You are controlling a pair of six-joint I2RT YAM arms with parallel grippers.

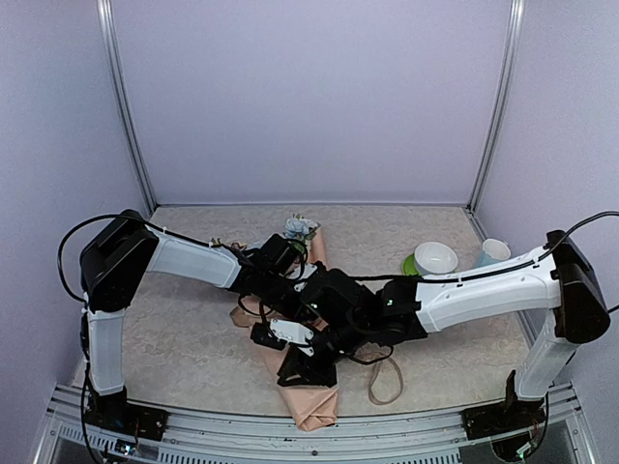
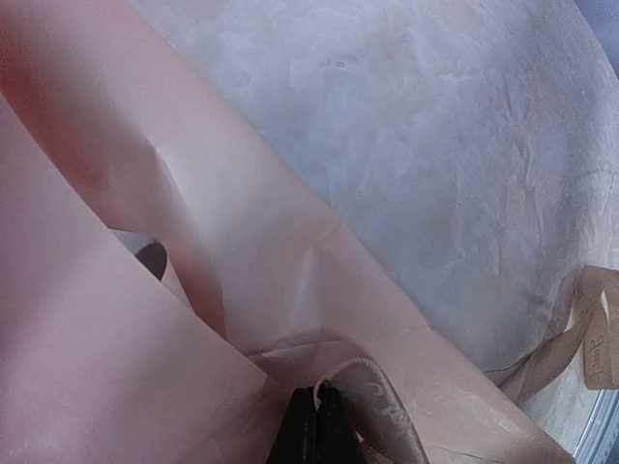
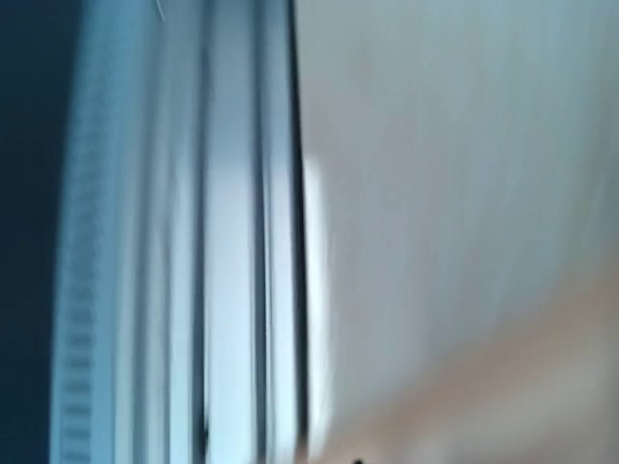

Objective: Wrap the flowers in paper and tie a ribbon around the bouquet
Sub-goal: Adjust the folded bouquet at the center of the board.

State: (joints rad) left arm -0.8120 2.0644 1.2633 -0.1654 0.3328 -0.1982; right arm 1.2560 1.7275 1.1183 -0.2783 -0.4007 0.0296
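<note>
The left gripper (image 2: 314, 425) is squeezing its two black fingers tight together, low against the folded paper (image 2: 222, 242). The ribbon (image 2: 382, 411) is curling up right at the fingertips and touching them. I cannot tell if it is being pinched between them.

The right gripper (image 1: 311, 372) is sitting over the paper's narrow end, near the front edge of the table (image 1: 174, 338). I cannot tell if its fingers are apart or together. Its own camera is giving only a blur of a rail and a bit of peach.

Only the top view is showing the flowers (image 1: 302, 228) peeking out at the paper's far end. It is also showing a ribbon loop lying just right of the paper, with a white bowl (image 1: 435, 257) and a cup (image 1: 493, 251) well off to the right.

Only the left wrist view is showing curly letters on the ribbon, and they are too small to read.
</note>
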